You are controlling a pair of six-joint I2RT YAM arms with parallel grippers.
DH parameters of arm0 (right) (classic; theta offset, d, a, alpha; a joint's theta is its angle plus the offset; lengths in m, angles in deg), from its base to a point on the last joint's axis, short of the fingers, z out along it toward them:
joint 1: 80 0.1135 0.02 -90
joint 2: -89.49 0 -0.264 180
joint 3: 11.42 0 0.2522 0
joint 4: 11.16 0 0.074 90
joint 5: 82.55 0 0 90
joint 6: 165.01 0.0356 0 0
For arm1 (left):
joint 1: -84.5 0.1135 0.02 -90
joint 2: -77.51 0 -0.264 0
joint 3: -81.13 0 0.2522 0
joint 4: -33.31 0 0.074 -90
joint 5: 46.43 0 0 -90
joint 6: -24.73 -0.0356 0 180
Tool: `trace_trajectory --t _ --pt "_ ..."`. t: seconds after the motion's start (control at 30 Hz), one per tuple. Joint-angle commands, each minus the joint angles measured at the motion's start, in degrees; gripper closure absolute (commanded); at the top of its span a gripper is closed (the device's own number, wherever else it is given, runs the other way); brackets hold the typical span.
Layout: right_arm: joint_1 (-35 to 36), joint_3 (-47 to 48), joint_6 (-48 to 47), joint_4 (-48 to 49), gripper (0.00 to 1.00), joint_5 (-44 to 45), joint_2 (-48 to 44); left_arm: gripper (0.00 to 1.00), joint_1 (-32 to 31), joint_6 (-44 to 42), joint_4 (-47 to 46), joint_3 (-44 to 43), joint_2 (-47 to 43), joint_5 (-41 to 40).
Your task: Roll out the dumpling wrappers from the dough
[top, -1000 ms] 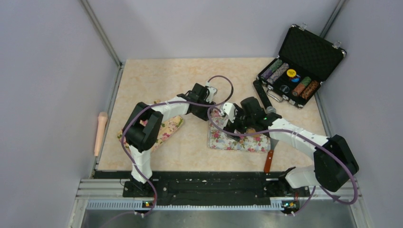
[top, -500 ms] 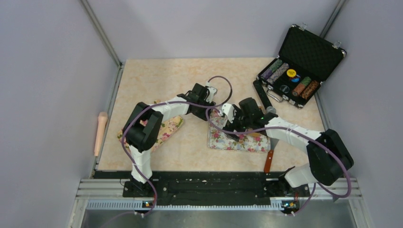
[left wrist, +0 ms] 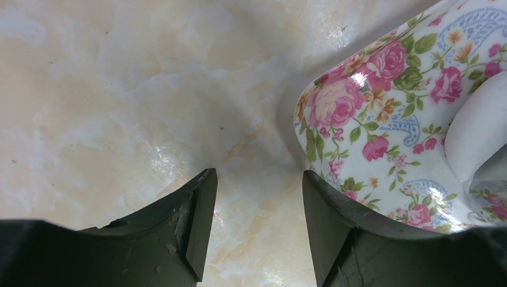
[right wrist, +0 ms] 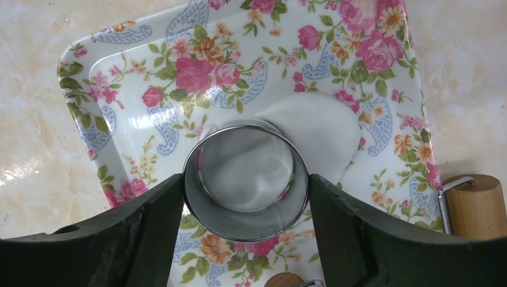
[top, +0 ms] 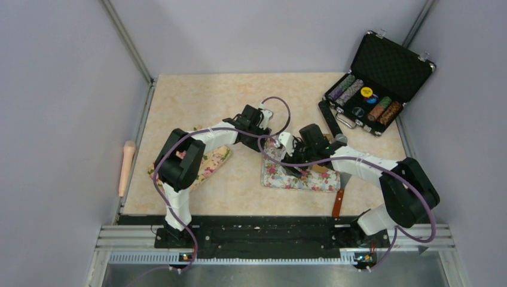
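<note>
Right claw has just narrowed from wide and is now closing on the metal ring, which stands on the flat white dough in the flowered tray, so cutting a wrapper looks close; left claw hangs parted, empty, over the table.

The tray is white, printed with pink and red roses, green leaves and blue paisley swirls. On it the dumpling wrapper is plain white and the metal ring cutter shiny silver. The desk is cream, marbled with pale beige. At two o'clock the case is black, its poker chips in purple, green, orange and brown rows. At nine o'clock the rolling pin is pale peach. The cables are purple.
</note>
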Motion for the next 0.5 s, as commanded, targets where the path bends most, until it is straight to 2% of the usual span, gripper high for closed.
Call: trace_trajectory --t 0.0,0.13,0.47 --pt "-0.44 1.78 0.49 -0.54 0.27 -1.63 -0.01 0.4 -0.65 -0.49 -0.71 0.57 -0.76 0.38" --pt "-0.43 1.68 0.33 -0.63 0.39 -0.81 0.54 0.4 -0.61 -0.49 -0.7 0.46 -0.75 0.38" --pt "-0.45 1.24 -0.63 -3.05 0.55 1.73 3.42 0.4 -0.61 -0.57 -0.43 0.63 -1.33 0.17"
